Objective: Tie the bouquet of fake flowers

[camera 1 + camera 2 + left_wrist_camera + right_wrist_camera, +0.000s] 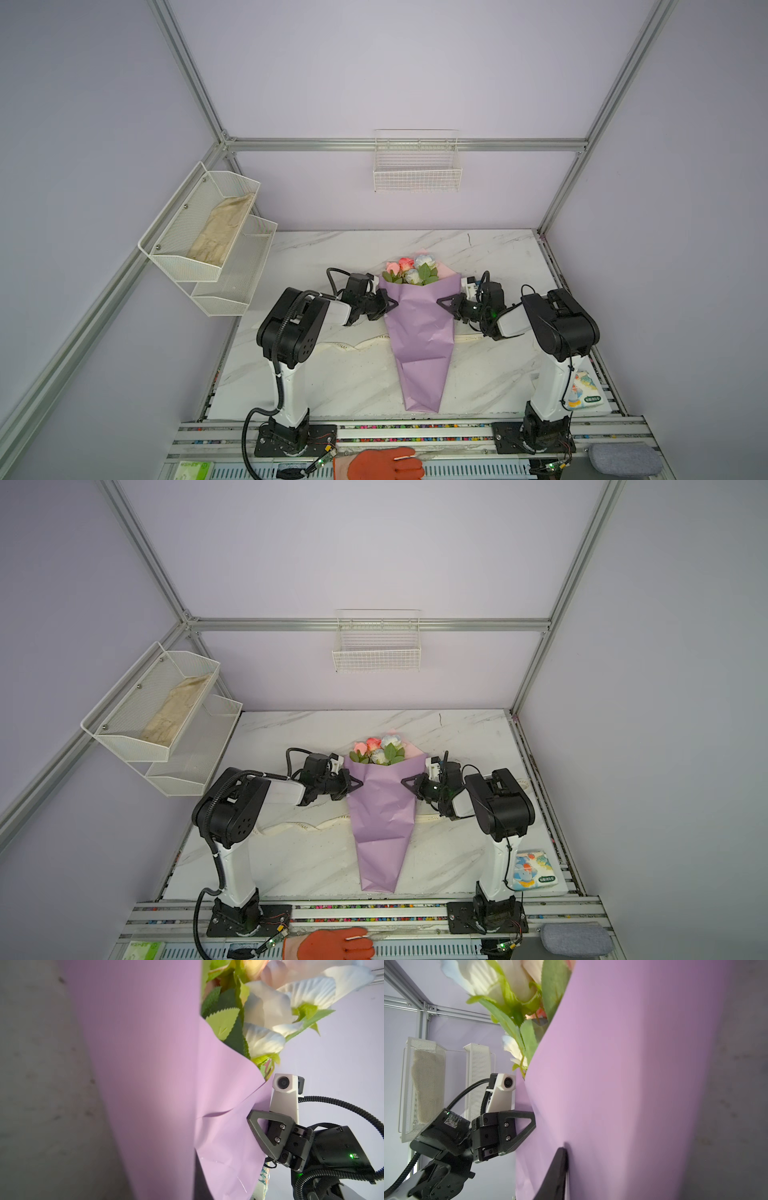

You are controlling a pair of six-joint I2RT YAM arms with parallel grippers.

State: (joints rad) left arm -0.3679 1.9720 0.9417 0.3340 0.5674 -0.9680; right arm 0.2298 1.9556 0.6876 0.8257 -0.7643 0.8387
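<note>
Pinching the left edge of the bouquet [419,332] with the left gripper [390,304], closing almost fully on the lilac paper just below the flowers [411,270]. Lying flat mid-table [332,386], pointing the narrow end toward the arm bases and covering the middle of the ribbon [345,345], which is trailing out from under both sides. Probably handling as light, thin and easily creased, and likely springing open if released. Best taking hold at the folded side edges, never at the soft petals. Meeting the right edge with the right gripper [444,305], fingertips resting on the paper. Keeping its jaws slightly open.
</note>
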